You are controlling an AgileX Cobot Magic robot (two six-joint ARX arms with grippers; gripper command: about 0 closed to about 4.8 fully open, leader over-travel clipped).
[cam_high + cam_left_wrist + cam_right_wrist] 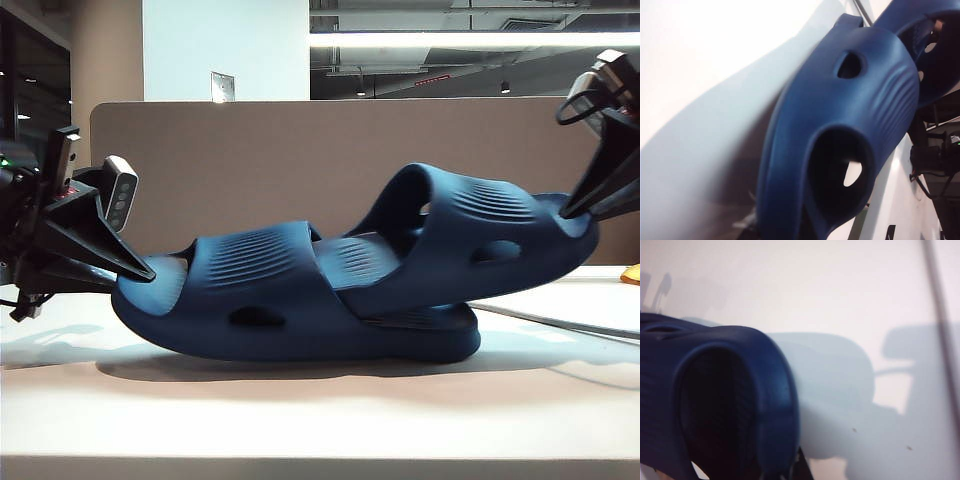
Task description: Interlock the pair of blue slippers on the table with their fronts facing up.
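On the pale cream tabletop (300,420), two interlocked navy-blue foam slippers (330,290) are held at opposite ends, left gripper (140,272) and right gripper (578,212) each clamped on one.

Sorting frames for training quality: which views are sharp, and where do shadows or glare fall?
Exterior view: sharp, slippers shadowing the table. Left wrist view: slipper soft, tabletop glare. Right wrist view: blurred slipper, broad soft shadows.

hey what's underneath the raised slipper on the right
Its heel end rests on the lower slipper, pushed under that one's strap; the toe, pinched in the right gripper, hangs above the table. The overlapped footbed is hidden.
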